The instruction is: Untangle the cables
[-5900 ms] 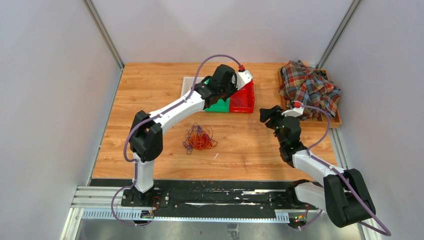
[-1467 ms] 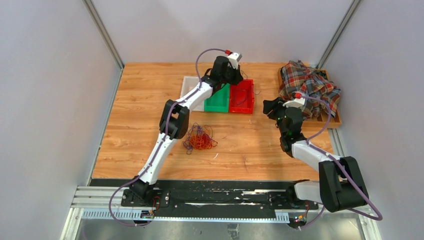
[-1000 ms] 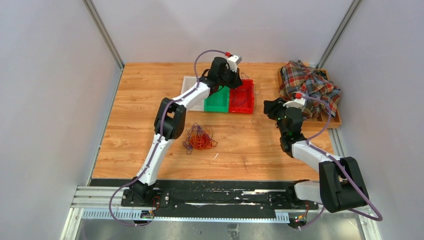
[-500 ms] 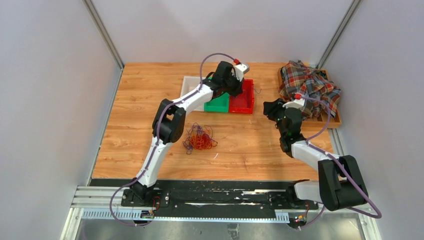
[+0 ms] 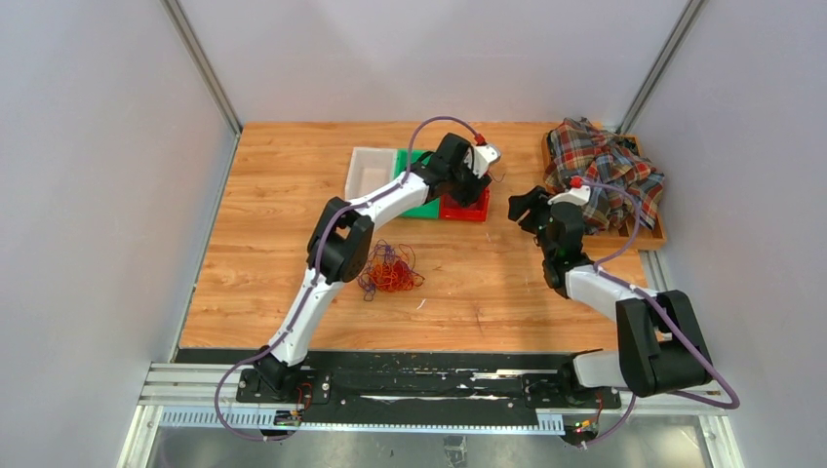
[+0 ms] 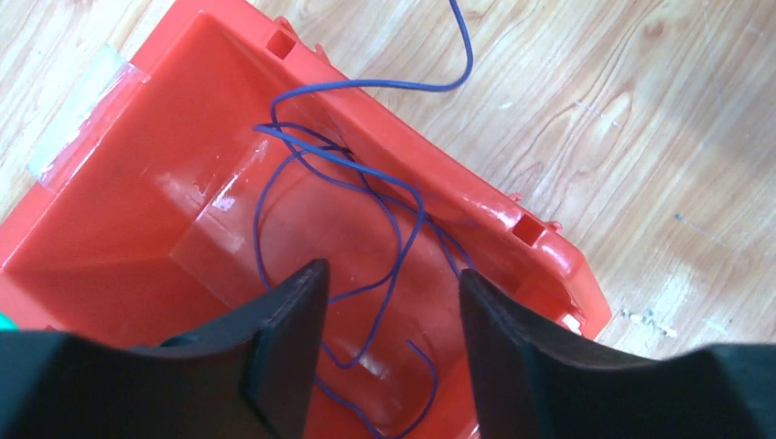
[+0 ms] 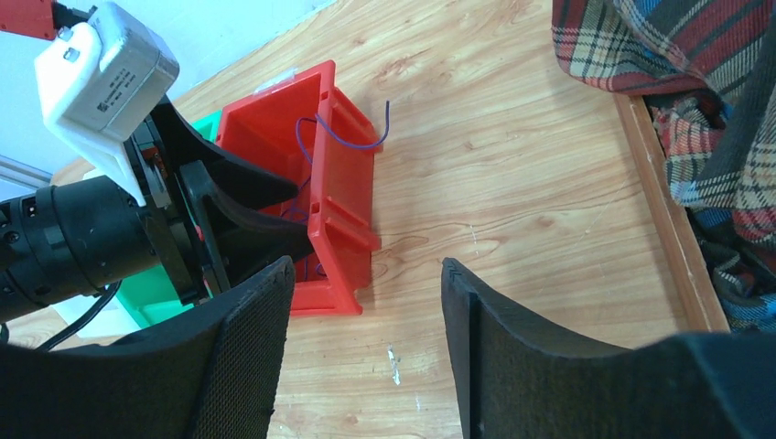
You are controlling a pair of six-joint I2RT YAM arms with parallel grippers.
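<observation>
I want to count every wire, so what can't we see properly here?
- Top view: the cable bunch is too small to count strands.
- Left wrist view: the purple cable passes behind the left jaws and off the bottom edge.
- Top view: the left arm hides most of the red bin.

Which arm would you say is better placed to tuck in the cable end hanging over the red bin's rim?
Probably the right: the right gripper is open and faces the side of the red bin where the cable end sticks out; the left gripper hangs open over its inside.
</observation>
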